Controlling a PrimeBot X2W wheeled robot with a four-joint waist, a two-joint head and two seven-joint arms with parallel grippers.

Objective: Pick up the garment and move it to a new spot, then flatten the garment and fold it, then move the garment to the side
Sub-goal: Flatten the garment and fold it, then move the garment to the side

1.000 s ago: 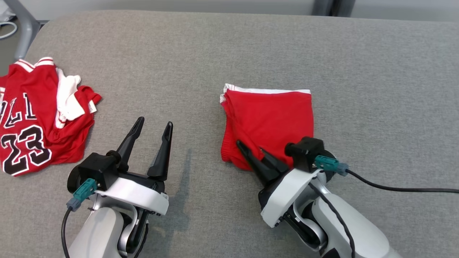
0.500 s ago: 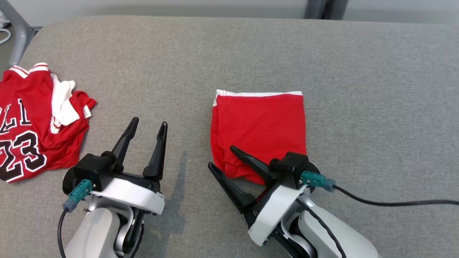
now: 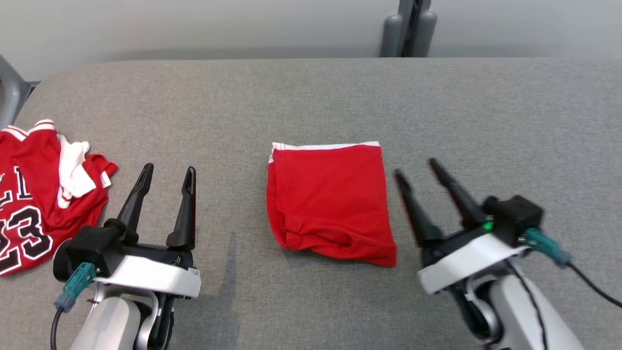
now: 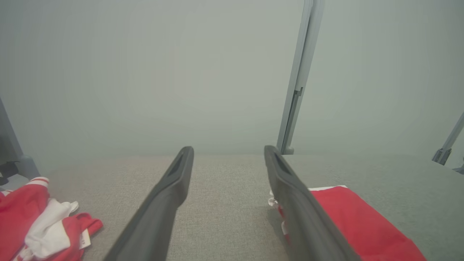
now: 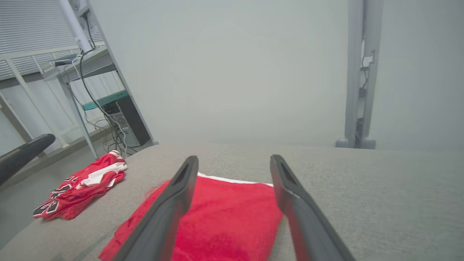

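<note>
Item inspected: red folded fabric garment with a white trim band point(image 3: 330, 204). It lies flat near the centre of the grey cloth-covered table point(image 3: 311, 92), trim edge toward 12 o'clock, with some bunching along its 9 o'clock and 6 o'clock edges.

Change noted: one second ago the right gripper point(image 3: 414, 167) was closed on the garment's near edge at about 6 o'clock. It has since let go and drawn off to the garment's 4 o'clock side. Its two fingers now stand wide apart, hold nothing, and are clear of the cloth. The head camera has also tilted, so the garment's apparent shift is not counted as movement.

Left gripper point(image 3: 169, 169): at the garment's 8 o'clock, well apart from it, fingers spread wide, empty.

Also present: a crumpled red-and-white jersey printed with black numerals point(image 3: 29, 209), at the table's 9 o'clock edge.

Assessment: the fold appears complete and released. If the move to the side is outstanding, a fresh grasp is needed, and the loose 6 o'clock layers may unfold.
</note>
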